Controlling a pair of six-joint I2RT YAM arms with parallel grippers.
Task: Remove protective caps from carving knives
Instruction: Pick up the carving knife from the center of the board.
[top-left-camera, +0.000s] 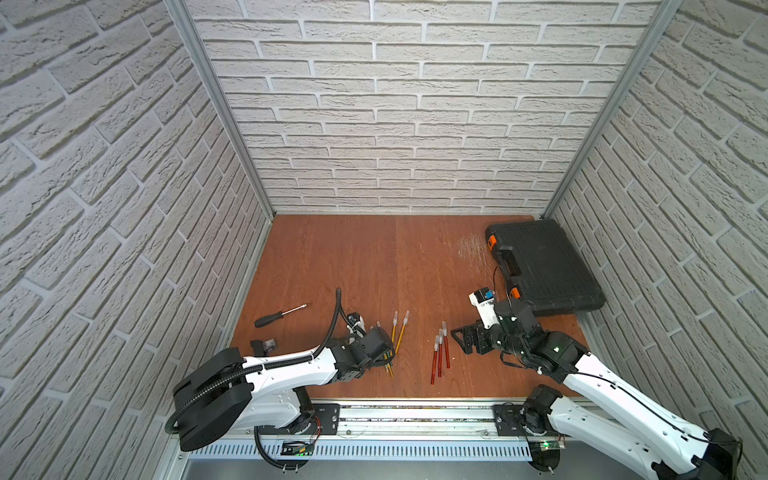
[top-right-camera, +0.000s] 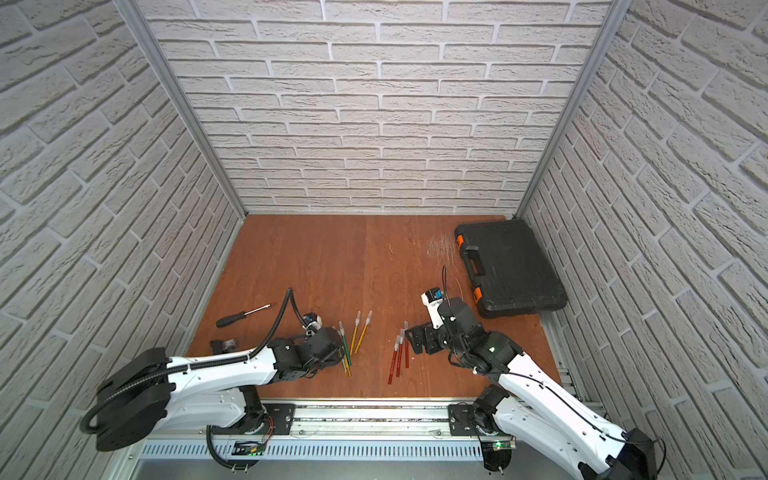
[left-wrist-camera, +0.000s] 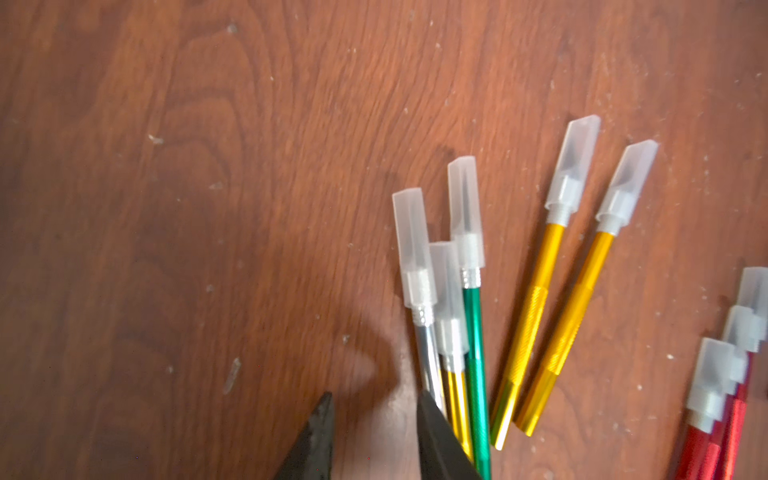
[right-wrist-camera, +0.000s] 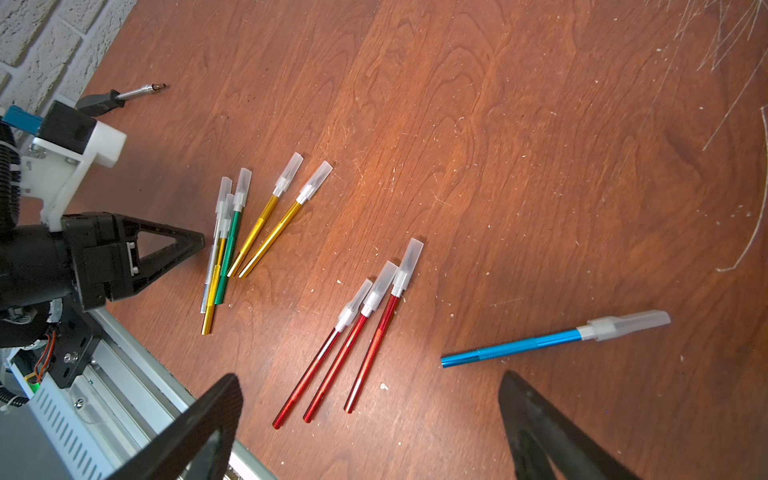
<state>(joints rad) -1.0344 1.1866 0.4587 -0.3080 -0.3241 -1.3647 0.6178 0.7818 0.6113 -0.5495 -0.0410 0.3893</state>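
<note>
Carving knives (right-wrist-camera: 372, 353), slim metallic red, gold, green, silver and blue, lie fanned on the brown wooden tabletop (right-wrist-camera: 498, 166), translucent whitish plastic caps (left-wrist-camera: 409, 245) all on. Left gripper (left-wrist-camera: 374, 399), jaws partly apart and empty, sits beside the silver knife (left-wrist-camera: 428, 357), probably lining up a grasp; right gripper (right-wrist-camera: 370, 376) hovers nearby, jaws spread wide
</note>
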